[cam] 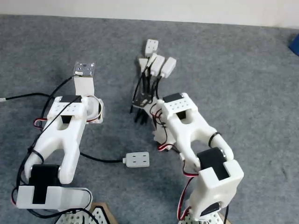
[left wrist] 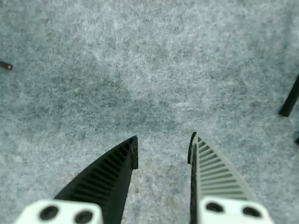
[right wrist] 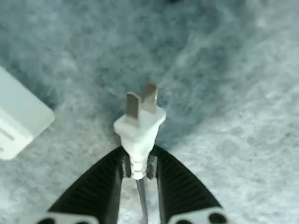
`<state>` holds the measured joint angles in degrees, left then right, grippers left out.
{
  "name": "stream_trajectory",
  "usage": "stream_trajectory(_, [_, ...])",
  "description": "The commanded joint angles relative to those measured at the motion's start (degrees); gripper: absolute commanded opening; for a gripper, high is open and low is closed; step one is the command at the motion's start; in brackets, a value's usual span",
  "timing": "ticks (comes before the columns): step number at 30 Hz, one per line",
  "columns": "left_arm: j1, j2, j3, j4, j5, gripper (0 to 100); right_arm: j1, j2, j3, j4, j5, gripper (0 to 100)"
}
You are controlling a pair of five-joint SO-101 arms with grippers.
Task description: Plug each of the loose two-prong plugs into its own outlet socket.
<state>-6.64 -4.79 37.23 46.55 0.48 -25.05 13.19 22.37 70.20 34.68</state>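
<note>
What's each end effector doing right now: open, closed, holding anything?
Left end effector: open, holding nothing.
Right end effector: closed on a white two-prong plug, prongs pointing away from it.

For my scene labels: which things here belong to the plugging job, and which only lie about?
Job:
two-prong plug, in the right gripper
outlet socket, nothing plugged in
cluster of white blocks, farther off
left gripper, open

Lying about:
blue object, far right edge
wooden board, near edge
</note>
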Motion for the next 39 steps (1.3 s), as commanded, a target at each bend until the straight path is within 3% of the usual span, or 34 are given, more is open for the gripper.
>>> stream_trajectory(1, [0.92, -0.22, -0.13, -0.53, 0.35, 19, 2.95, -1.01, -3.3, 1.36, -5.01, 0.6])
stream_trajectory(11, [1.01, -0.57, -0.75, -0.53, 0.35, 19, 4.97, -15.08, -12.18, -3.12, -18.55, 0.6])
stream_trajectory(16, [1.01, -0.31, -0.66, -0.53, 0.35, 19, -0.48, -18.07, -2.07, -4.7, -11.87, 0.6])
stream_trajectory(21, [1.01, -0.31, -0.22, -0.44, 0.35, 19, -1.27, -18.15, 7.96, -11.3, -11.16, 0.6])
stream_trajectory(29, [1.01, -0.31, -0.22, -0.44, 0.35, 19, -2.33, -17.98, 12.44, -12.26, -10.73, 0.9])
stream_trajectory(34, [0.92, -0.31, -0.13, -0.44, 0.35, 19, -2.42, -17.98, 15.16, -12.35, -4.66, 1.5])
stream_trajectory(39, [0.92, -0.31, 0.4, -0.35, 0.35, 19, -2.42, -17.98, 15.69, -14.11, -4.84, 8.7])
